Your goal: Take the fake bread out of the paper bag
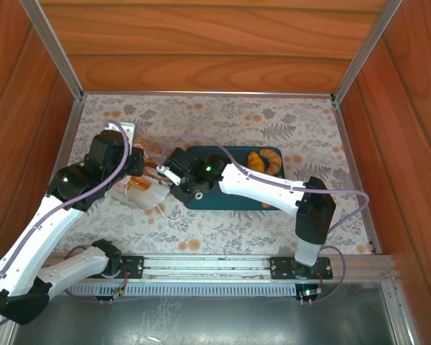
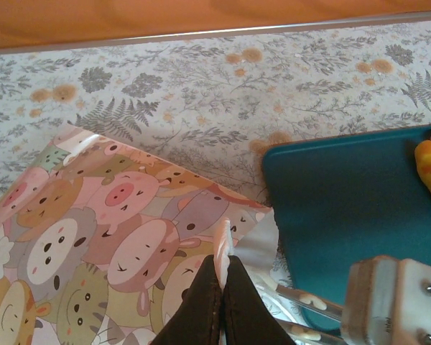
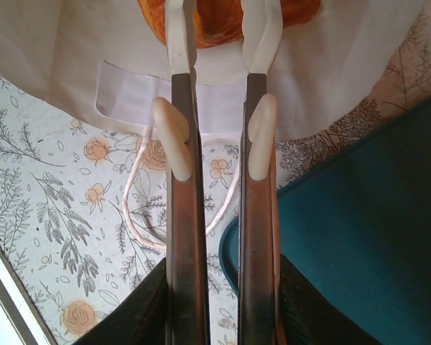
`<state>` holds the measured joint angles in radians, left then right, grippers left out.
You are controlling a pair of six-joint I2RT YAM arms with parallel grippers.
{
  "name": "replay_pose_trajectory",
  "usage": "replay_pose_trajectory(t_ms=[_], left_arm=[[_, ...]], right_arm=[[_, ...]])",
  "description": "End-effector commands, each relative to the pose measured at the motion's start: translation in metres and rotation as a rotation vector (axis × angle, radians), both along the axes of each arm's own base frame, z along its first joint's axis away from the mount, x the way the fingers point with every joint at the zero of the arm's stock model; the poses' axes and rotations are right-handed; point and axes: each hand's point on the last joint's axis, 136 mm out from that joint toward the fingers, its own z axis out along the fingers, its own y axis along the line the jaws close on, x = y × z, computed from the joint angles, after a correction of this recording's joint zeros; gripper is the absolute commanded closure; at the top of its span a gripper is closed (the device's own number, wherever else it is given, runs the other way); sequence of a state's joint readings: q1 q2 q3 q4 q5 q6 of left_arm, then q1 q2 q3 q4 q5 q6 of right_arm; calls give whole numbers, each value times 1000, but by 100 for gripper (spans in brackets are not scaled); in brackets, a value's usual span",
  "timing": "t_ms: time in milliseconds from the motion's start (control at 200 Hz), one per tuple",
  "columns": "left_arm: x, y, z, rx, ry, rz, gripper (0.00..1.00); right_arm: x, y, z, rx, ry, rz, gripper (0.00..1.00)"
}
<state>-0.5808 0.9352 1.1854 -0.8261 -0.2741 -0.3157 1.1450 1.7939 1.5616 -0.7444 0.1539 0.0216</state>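
Jaws: left gripper clamped on the paper bag rim, right gripper at fake bread inside, hold unclear. Some bread is already on the tray; more is left inside.

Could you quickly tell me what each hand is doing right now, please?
Left hand: closed, pinching the paper bag's edge.
Right hand: straddling fake bread; grip cannot be told.

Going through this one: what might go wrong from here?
The right end effector is at the paper bag mouth, fingers at a pastry wider than their gap; they may pinch only part of it, so it slips. The left end effector pinches just a thin bag edge; pulling the pastry could tug the bag loose.
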Motion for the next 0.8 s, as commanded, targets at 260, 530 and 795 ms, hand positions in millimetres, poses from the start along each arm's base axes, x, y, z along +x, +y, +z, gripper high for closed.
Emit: replay_pose_trajectory(t_ms=[260,530,795], left_arm=[[1,-2,6,-30,-12,3,100],[5,-4,10,-55,-22,15,100],[10,-12,8,-81,-25,5,100]], right_arm=[[-9,-23,35,-51,4,-34,81],[-27,-54,60,-42,39,-67,81],[-43,-96,78,-8,42,-113,81]])
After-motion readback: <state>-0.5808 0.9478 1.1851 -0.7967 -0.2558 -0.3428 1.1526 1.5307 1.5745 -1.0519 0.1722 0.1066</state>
